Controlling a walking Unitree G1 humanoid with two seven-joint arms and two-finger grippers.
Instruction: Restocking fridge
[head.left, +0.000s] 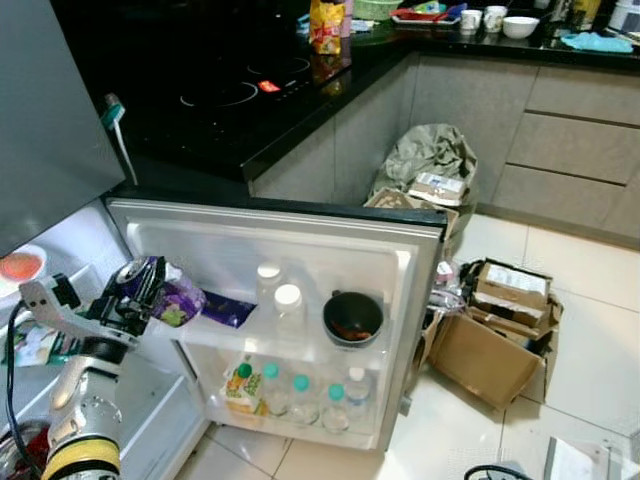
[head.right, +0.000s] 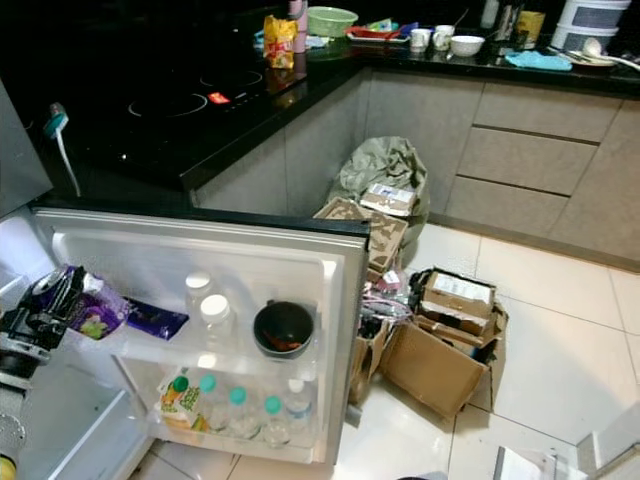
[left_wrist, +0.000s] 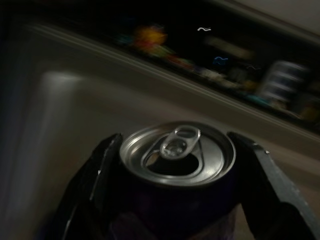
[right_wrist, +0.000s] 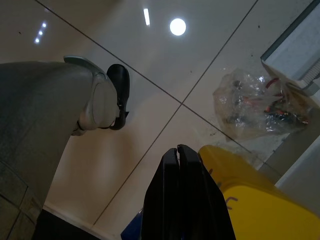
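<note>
Beside the open fridge door (head.left: 300, 240), the left gripper (head.left: 138, 290) clamps a purple can (head.left: 148, 278) lying sideways, top facing the wrist.

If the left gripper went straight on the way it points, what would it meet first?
The left gripper, shut on a purple can, points toward the open fridge door. It would probably meet the purple packet on the door's upper shelf first; depth is unclear.

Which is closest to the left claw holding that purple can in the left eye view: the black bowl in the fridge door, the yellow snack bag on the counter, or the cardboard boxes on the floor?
From the left claw, which grips the purple can:
1. Black bowl, on the door shelf to its right.
2. Cardboard boxes, on the floor beyond the door's edge.
3. Yellow snack bag, far back on the counter.
</note>
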